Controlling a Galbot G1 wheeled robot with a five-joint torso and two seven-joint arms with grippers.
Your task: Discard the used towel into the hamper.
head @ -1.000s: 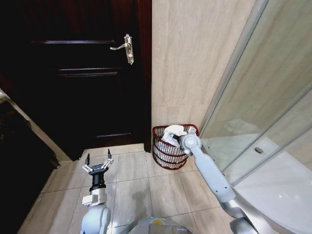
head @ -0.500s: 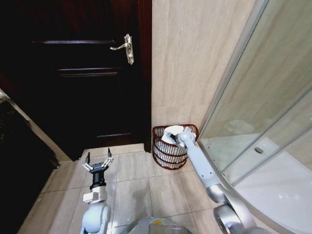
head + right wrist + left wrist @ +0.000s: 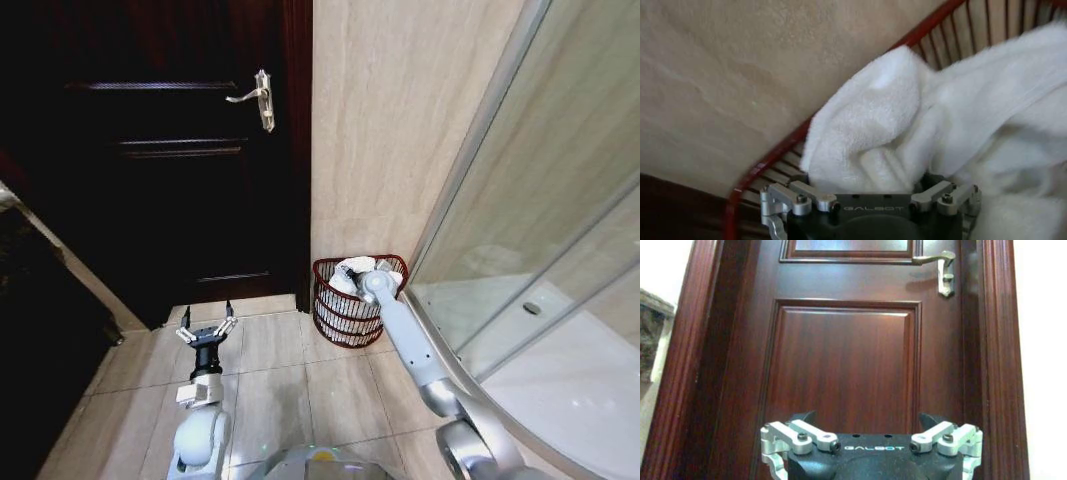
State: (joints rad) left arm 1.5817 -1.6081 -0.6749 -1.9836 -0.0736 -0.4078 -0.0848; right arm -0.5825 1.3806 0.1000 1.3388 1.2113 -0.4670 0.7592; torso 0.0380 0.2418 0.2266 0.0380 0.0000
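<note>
The hamper (image 3: pixel 340 315), a dark red wire basket, stands on the floor against the beige wall, right of the door. The white towel (image 3: pixel 352 268) lies bunched inside it. My right arm reaches down into the hamper, and the right gripper (image 3: pixel 867 172) is pressed into the towel (image 3: pixel 907 125) just inside the red rim (image 3: pixel 777 152). Its jaws stand spread as wide as the left gripper's, with the fingertips buried in the cloth. My left gripper (image 3: pixel 207 327) is held open above the floor tiles, pointing at the door, with nothing in it.
A dark wooden door (image 3: pixel 180 150) with a silver handle (image 3: pixel 260 98) fills the left. A glass shower screen (image 3: pixel 540 200) and the shower tray (image 3: pixel 560 370) stand on the right. Beige floor tiles (image 3: pixel 290 380) lie between them.
The right arm has pushed further down into the hamper and the towel has sunk lower inside the rim. The left gripper has shifted slightly.
</note>
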